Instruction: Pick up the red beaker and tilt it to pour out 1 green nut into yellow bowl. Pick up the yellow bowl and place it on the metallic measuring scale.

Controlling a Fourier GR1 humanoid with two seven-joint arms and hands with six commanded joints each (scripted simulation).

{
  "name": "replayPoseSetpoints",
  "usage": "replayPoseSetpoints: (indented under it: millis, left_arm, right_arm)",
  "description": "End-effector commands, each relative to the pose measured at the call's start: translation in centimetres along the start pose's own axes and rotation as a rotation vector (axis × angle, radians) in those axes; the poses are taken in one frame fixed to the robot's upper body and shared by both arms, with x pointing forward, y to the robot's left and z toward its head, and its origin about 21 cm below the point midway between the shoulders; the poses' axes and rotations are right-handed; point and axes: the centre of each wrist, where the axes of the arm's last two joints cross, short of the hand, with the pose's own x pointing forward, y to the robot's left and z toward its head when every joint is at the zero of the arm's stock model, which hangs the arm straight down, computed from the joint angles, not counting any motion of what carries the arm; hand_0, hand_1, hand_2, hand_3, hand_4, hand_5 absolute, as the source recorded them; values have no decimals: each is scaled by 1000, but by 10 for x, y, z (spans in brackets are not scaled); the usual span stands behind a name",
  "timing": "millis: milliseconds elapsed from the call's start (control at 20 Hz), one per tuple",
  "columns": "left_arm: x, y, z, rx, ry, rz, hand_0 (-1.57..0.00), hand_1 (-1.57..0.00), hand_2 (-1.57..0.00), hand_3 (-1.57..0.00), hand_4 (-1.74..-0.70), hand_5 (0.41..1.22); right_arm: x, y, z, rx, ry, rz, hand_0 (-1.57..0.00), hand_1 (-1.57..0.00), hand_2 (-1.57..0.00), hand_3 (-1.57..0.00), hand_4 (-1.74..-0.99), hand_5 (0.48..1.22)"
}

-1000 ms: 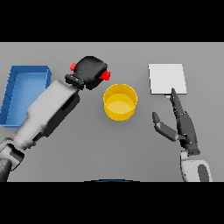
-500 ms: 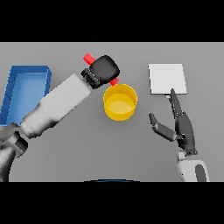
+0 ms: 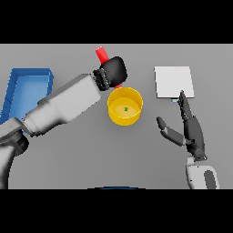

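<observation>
My left hand (image 3: 113,71) is shut on the red beaker (image 3: 102,55), holding it tilted just above the far rim of the yellow bowl (image 3: 124,107). Most of the beaker is hidden by the hand; one red end sticks out at the upper left and a sliver shows beside the bowl's rim. A small green nut (image 3: 126,108) lies inside the bowl. The metallic measuring scale (image 3: 174,82) is a pale square plate to the right of the bowl. My right hand (image 3: 190,129) stands open below the scale, a little right of the bowl, touching nothing.
A blue tray (image 3: 25,88) lies at the far left, partly behind my left forearm. The grey table (image 3: 91,154) stretches around everything.
My left hand has carried the beaker to the right and tipped it over the bowl's rim. A green nut now lies in the bowl. The right hand has hardly moved.
</observation>
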Motion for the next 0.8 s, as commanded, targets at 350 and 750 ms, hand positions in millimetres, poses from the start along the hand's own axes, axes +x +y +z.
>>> replayPoseSetpoints:
  millis: [350,750]
  left_arm:
    - [4,16,-7,-4,-10,-265,-1571,-1571,-1571,-1569,-1733,1221]
    - [-89,86,27,35,173,-376,-1571,-1571,-1571,-1571,-1724,1221]
  right_arm:
    - [-2,0,3,-9,1,11,1,1,1,1,-1130,577]
    - [1,2,1,-14,-4,16,1,1,1,1,-1130,554]
